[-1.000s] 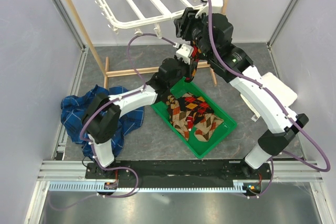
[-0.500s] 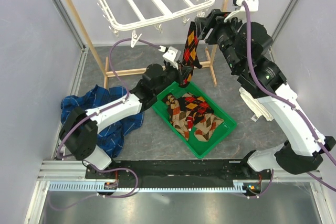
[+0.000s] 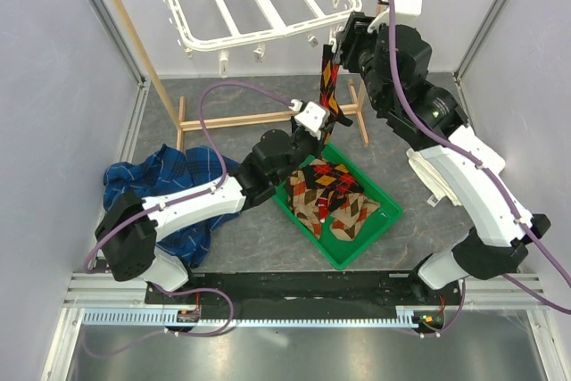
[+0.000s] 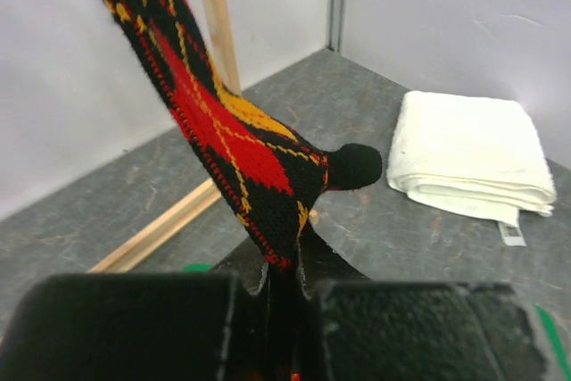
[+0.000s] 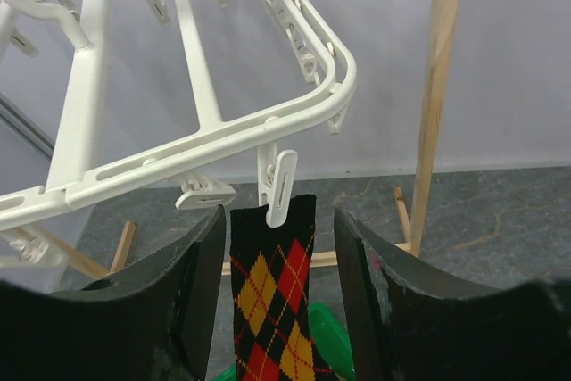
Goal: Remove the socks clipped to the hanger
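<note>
Change since last frame: right arm has swung in toward the hanger corner; left arm has reached further out; the sock hangs straighter.
Hanger: white frame, raised at the rear; I see one sock left on it.
Green tray: on the surface below the hanger, holding the socks already off.
Sock: black-red-yellow argyle; long axis near vertical, cuff up, foot end down.
Clip: on the frame's corner bar, biting the cuff.
Right tool: spread, fingers either side of cuff and clip, apparently touching neither. Arm raised high, wrist aimed at the frame; it is the nearer arm to the clip.
Left tool: pinching the sock's foot end; arm stretched low toward the tray's far corner.
Next, my judgement: release at the clip, then pull downward along the sock's axis.
</note>
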Motion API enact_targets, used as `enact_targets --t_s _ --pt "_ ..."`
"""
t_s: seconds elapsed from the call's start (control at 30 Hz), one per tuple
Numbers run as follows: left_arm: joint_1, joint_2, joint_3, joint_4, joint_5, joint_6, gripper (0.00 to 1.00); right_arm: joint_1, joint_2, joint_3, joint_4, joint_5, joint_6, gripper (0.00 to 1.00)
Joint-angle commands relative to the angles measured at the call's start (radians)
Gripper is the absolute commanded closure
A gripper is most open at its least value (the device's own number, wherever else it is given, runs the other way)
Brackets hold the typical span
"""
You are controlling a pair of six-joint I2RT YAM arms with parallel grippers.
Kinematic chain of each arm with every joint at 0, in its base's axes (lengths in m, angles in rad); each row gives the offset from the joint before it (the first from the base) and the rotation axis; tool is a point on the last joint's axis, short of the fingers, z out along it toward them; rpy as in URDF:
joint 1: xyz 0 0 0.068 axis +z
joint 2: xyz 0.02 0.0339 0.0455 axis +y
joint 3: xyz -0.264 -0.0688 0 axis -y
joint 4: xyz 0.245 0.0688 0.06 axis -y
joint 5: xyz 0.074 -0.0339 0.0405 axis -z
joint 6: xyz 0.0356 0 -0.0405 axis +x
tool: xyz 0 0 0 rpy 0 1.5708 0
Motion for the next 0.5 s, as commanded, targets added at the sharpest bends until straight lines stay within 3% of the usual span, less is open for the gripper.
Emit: enact_targets --t_s 0.0,0.47 --pt "-0.029 0.0 0.016 0.091 -0.112 0.143 0.98 0.001 0.032 0.066 -0.021 0.048 0.008 0.42" --pt "-0.067 0.03 0.02 0.165 -0.158 0.238 0.98 0.003 0.206 0.204 -0.031 0.082 -0.013 0.46"
